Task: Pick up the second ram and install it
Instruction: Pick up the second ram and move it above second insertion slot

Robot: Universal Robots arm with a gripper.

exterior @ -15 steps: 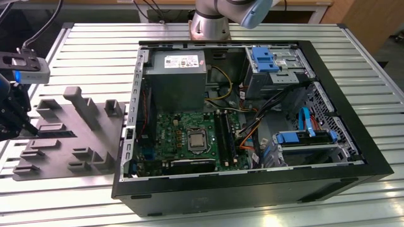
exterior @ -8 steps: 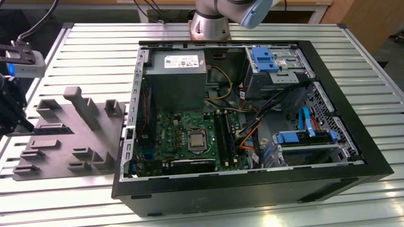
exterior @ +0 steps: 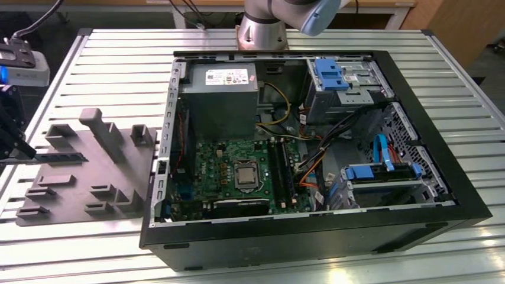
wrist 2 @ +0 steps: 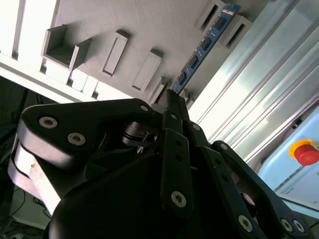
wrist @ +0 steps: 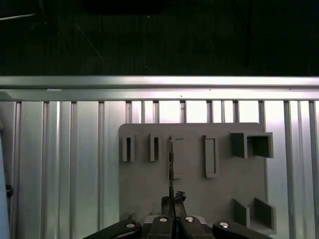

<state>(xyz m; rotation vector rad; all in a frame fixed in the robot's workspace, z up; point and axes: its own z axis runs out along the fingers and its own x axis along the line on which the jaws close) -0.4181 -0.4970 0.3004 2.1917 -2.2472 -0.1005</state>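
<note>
The gripper [wrist 2: 174,98] appears clamped on the near end of the memory stick [wrist 2: 204,45], which is held in the air above the grey holder [wrist 2: 164,25]; judged light, stiff and fragile, so best held by its edges, not its chips.

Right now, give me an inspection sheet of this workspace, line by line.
Surface: slatted metal table, carrying a grey fixture tray and an open computer case.
Job's things: second ram, held in the air over the tray, its far end free.
Clutter: nothing seen.
Grippers: gripper at the near end of the second ram.
Cables: orange, yellow and blue leads bundled inside the case.
Surroundings: red button on a pale box beside the table.
</note>
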